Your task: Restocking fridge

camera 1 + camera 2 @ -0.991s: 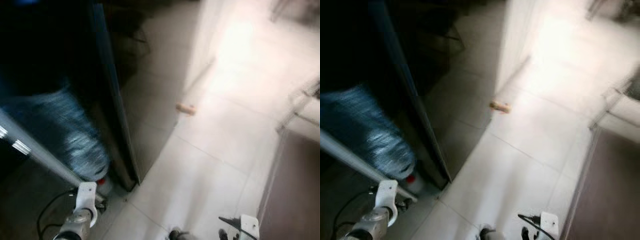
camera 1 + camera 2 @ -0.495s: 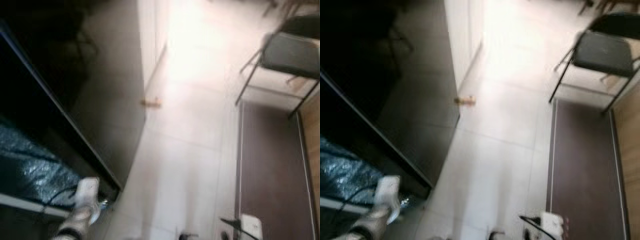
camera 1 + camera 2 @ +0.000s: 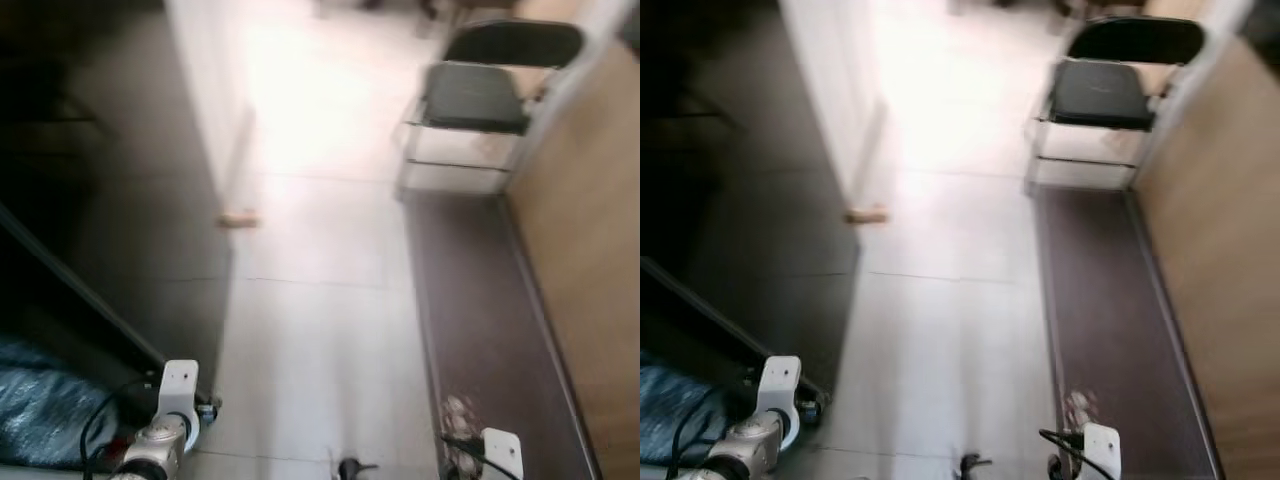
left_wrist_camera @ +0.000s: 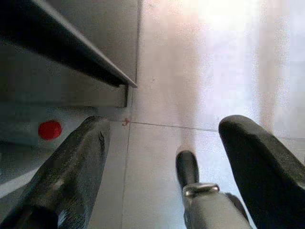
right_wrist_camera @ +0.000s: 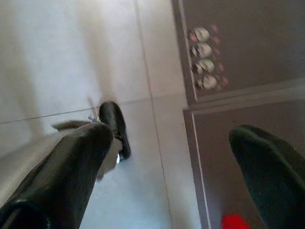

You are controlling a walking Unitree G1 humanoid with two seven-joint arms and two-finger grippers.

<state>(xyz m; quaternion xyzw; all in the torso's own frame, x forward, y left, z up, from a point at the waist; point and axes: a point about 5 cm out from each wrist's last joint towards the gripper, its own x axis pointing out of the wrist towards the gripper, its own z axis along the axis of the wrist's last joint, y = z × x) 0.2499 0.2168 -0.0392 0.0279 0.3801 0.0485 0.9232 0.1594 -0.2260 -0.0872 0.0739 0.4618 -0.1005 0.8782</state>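
Observation:
Both arms hang low over pale floor tiles with nothing held. My left gripper [image 4: 167, 131] is open above a tile joint, beside a dark slanted panel edge [image 4: 71, 52] and a small red spot [image 4: 49, 130]. My right gripper [image 5: 171, 138] is open over the border between the tiles and a brown mat [image 5: 238, 38]. From the head, the left wrist [image 3: 172, 415] sits by the dark panel [image 3: 90, 300], with a shiny blue bundle [image 3: 40, 425] at the lower left. The right wrist [image 3: 497, 452] is at the bottom edge.
A black folding chair [image 3: 480, 95] stands at the far end of the long brown mat [image 3: 480, 310], along a wooden wall [image 3: 590, 250]. A white wall corner [image 3: 210, 110] has a small tan object [image 3: 238, 220] at its foot. My black foot [image 5: 114, 126] is on the tiles.
The whole picture has swung: the camera turned right, so the dark panel and blue bundle slid left and the chair, mat and wooden wall came into view. The arms hang as before.

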